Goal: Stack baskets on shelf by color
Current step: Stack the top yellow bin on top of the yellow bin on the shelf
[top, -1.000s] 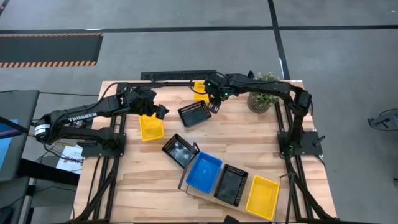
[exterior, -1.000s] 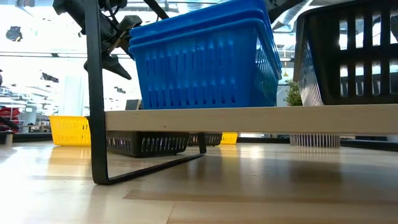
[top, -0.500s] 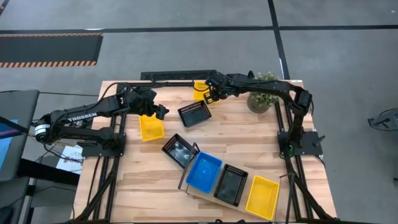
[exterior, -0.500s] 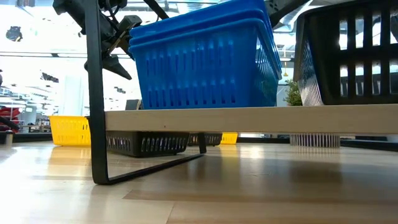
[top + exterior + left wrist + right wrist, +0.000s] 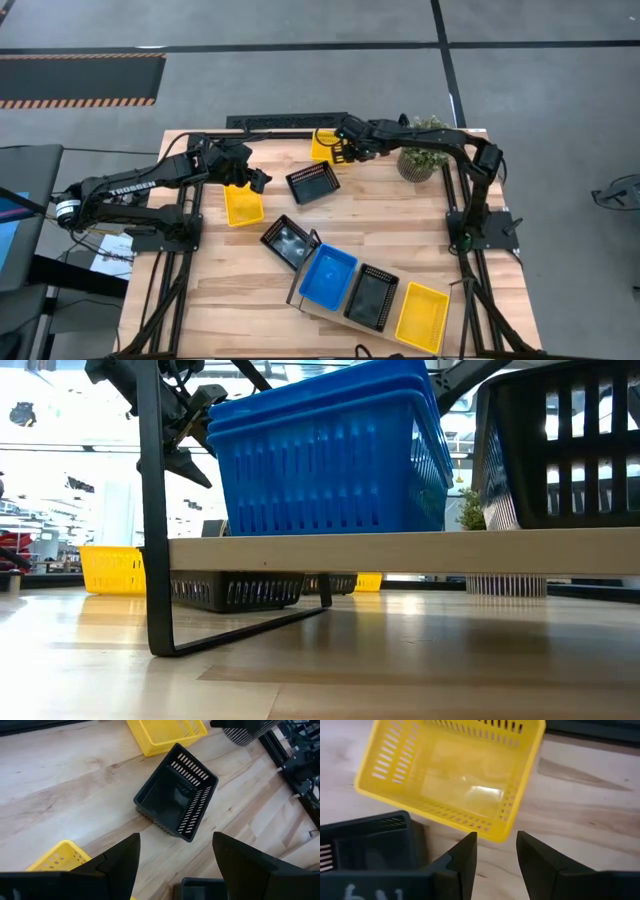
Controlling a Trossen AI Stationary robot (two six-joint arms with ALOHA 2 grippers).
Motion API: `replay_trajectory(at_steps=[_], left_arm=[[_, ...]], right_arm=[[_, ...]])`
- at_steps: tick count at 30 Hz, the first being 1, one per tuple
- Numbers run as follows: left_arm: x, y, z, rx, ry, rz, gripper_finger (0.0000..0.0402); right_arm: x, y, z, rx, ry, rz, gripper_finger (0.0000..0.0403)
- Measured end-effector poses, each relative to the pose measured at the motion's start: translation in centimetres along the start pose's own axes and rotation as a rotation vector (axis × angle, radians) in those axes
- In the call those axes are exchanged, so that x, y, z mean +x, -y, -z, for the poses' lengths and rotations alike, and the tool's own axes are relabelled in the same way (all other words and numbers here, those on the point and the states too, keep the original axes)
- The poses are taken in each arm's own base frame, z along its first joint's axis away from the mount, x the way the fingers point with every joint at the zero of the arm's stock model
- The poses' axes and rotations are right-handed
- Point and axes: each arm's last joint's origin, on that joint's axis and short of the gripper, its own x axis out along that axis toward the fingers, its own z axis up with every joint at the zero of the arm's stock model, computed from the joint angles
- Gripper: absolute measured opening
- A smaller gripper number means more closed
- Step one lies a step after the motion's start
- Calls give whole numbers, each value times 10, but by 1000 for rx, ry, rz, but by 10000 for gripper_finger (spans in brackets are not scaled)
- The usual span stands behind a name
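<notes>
My right gripper (image 5: 339,153) is open and empty, above the near edge of a yellow basket (image 5: 322,143) (image 5: 452,767) that stands on the table by its far edge. My left gripper (image 5: 257,180) (image 5: 175,840) is open and empty, above the table between a second yellow basket (image 5: 243,206) and a black basket (image 5: 313,182) (image 5: 175,805). Another black basket (image 5: 290,242) lies at the left end of the shelf (image 5: 318,310). On the shelf stand stacked blue baskets (image 5: 328,275) (image 5: 320,455), a black basket (image 5: 371,296) and a yellow basket (image 5: 422,316).
A potted green plant (image 5: 425,152) stands at the far right, close to my right arm. The shelf's black end frame (image 5: 152,540) stands on the table at the near side. Bare wood lies in the middle of the table and at its left near corner (image 5: 200,290).
My right gripper has shifted a little toward the table's far edge, and now hangs over the yellow basket there. The baskets have stayed where they were.
</notes>
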Motion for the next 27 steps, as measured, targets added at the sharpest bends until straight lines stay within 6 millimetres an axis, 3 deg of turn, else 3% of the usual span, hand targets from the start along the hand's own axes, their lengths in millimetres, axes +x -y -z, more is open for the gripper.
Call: replay_trajectory(at_steps=[5, 16, 21, 27], left_arm=[[0, 0, 0, 5, -4, -3, 238], [0, -1, 1, 9, -15, -2, 238], [0, -1, 2, 9, -20, -6, 238], [0, -2, 1, 24, -6, -27, 238]], right_arm=[[1, 1, -3, 24, 7, -4, 150], [52, -5, 11, 33, -136, 12, 137], [51, -10, 12, 7, -135, -4, 121], [27, -17, 14, -79, -129, -71, 110]])
